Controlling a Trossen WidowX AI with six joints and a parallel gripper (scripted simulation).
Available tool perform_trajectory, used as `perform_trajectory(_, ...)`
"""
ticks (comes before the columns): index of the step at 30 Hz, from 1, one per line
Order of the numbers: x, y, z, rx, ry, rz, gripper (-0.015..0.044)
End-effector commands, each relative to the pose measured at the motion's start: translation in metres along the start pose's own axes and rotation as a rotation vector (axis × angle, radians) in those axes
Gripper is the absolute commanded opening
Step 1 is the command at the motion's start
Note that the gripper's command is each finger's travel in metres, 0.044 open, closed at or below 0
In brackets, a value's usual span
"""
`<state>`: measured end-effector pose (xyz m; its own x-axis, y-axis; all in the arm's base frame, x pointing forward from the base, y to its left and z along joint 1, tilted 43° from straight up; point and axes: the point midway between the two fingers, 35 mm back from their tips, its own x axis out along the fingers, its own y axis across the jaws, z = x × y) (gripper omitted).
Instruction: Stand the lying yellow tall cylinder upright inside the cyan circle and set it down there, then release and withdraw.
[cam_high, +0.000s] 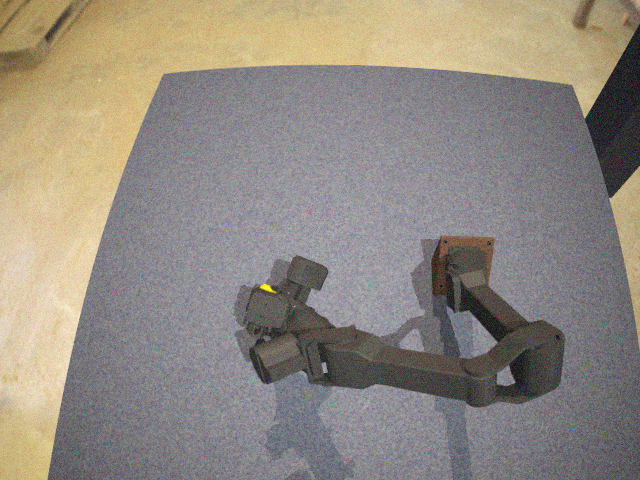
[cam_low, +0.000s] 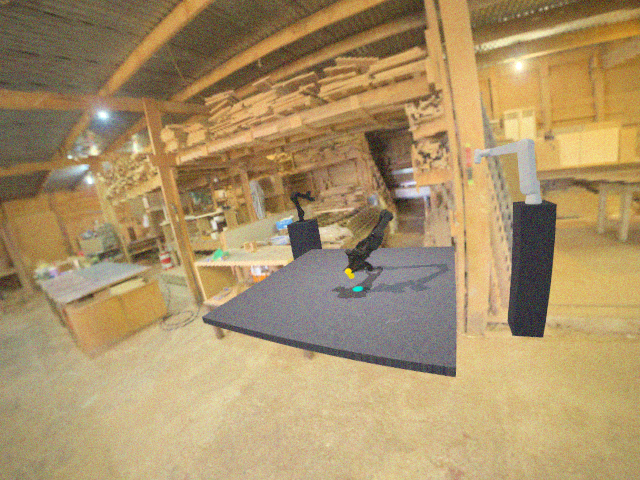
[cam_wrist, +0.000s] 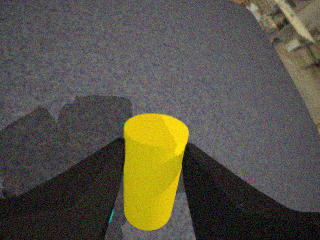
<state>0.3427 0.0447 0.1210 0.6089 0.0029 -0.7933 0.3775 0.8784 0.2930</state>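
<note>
The yellow tall cylinder (cam_high: 267, 288) (cam_low: 349, 273) (cam_wrist: 152, 172) is held in the air between the two dark fingers. In the exterior view it looks tilted, above the table. My gripper (cam_low: 351, 269) (cam_wrist: 154, 148) is shut on it. The cyan circle (cam_low: 357, 289) lies flat on the table inside the arm's shadow; only a thin sliver (cam_wrist: 111, 216) of it shows in the wrist view beside the left finger. In the top view the circle is hidden, and the gripper body covers most of the cylinder.
The grey table (cam_high: 336, 155) (cam_low: 310, 320) carries the arm's brown base plate (cam_high: 467, 241). The table's edge shows at the upper right of the wrist view. Two black pedestals (cam_low: 532, 268) (cam_low: 305, 238) with other arms stand beyond the table. The arm's shadow falls across the table.
</note>
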Motion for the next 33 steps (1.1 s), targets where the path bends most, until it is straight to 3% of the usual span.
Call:
perform_trajectory(1, -0.001, -0.001, -0.002, 0.011, -0.026, -0.004, 0.0105)
perform_trajectory(33, -0.013, 0.002, 0.0, 0.1, -0.242, 0.028, 0.0105)
